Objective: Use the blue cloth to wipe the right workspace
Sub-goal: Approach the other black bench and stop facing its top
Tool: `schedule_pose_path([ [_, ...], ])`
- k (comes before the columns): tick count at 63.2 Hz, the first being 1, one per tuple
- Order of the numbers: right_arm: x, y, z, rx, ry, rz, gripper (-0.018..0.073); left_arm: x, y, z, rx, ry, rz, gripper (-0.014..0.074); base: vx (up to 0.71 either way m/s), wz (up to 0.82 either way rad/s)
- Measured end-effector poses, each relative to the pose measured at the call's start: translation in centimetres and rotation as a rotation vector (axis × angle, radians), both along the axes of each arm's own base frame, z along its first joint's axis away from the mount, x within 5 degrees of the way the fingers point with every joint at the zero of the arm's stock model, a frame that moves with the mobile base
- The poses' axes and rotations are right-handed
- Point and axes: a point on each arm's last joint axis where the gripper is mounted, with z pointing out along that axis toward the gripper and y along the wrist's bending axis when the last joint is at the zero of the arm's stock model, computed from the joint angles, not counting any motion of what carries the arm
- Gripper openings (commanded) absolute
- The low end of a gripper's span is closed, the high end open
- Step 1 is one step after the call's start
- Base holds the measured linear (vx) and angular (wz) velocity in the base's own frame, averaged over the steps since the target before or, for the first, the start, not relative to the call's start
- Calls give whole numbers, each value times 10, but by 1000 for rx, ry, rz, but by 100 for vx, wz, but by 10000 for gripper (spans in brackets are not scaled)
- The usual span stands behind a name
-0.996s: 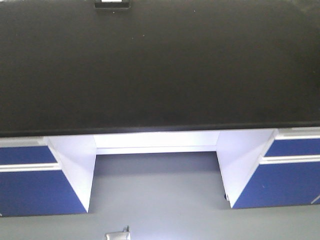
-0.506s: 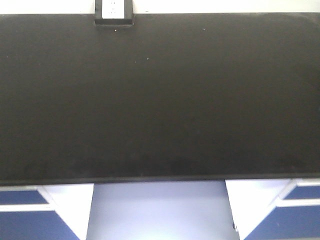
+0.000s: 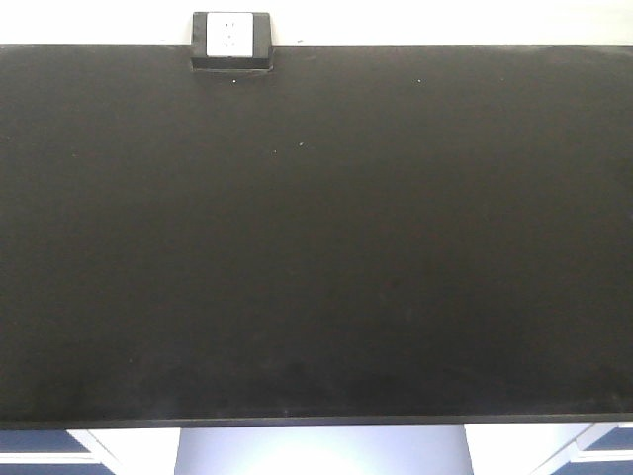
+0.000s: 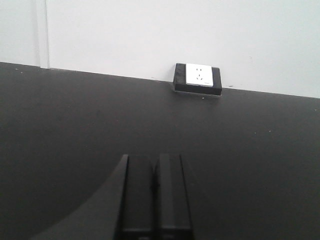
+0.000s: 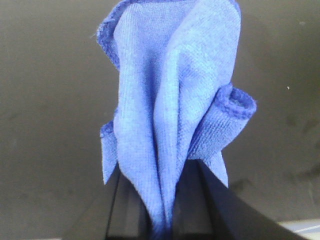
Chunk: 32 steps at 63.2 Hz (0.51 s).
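The right workspace [image 3: 316, 237], a wide matte black countertop, is filling the front view, and a white wall [image 4: 125, 35] is standing behind it. The right gripper [image 5: 162, 220] is clamping the bunched blue cloth [image 5: 170, 100] over the countertop. The left gripper [image 4: 154, 167] is hovering with its fingers pressed together, empty. A small socket box [image 3: 231, 42] is sitting at 11 o'clock.

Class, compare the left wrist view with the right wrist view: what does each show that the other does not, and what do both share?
Only the left wrist view shows the small black box with a white socket face, standing at the counter's back edge against the white wall, and the left gripper, its black fingers closed together on nothing. Only the right wrist view shows the soft bright blue cloth, bunched and pinched in the right gripper. Both show the wide matte black countertop.
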Motion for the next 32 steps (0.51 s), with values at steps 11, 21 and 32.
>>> schedule_pose_path([
  [11,0,0,0,0,0,0,-1,0,0,0,0,0,0,-6,4,2],
  [21,0,0,0,0,0,0,-1,0,0,0,0,0,0,-6,1,0],
  [32,0,0,0,0,0,0,-1,0,0,0,0,0,0,-6,0,0],
])
